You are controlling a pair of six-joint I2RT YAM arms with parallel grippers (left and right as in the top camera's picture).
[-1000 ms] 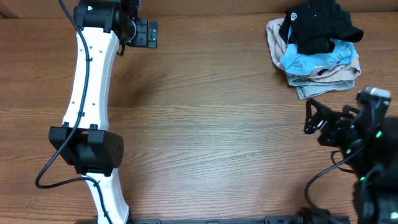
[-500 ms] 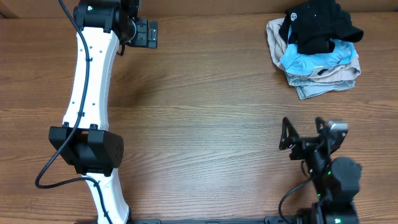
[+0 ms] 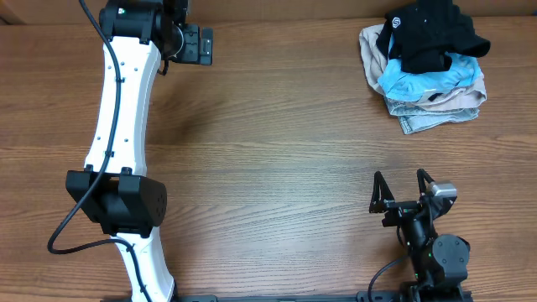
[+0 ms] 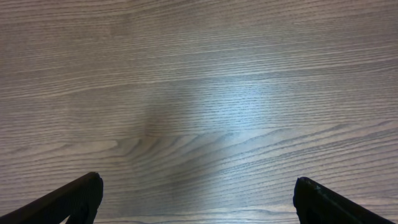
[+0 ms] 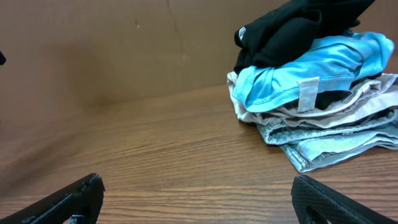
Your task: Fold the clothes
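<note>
The clothes are a limp black garment [image 3: 430, 35] with a small white logo, crumpled on top of a pile at the far right of the table; in the right wrist view the black garment [image 5: 292, 28] sits at the upper right. My right gripper [image 3: 398, 178] is open near the front edge, well short of the pile, with nothing between its fingers [image 5: 198, 193]. My left gripper [image 3: 208, 46] hangs open at the far left over bare wood [image 4: 198, 193], far from the clothes.
Under the black garment lie a light blue shirt [image 3: 419, 82] [image 5: 311, 68] and folded beige and grey garments [image 3: 449, 102] [image 5: 336, 134]. The wooden table [image 3: 277, 143] spreads between the arms. The left arm's white link [image 3: 113, 126] runs along the left side.
My right arm has drawn back from beside the pile toward the front edge and shifted left, jaws still open. The left arm and the pile have not moved.
</note>
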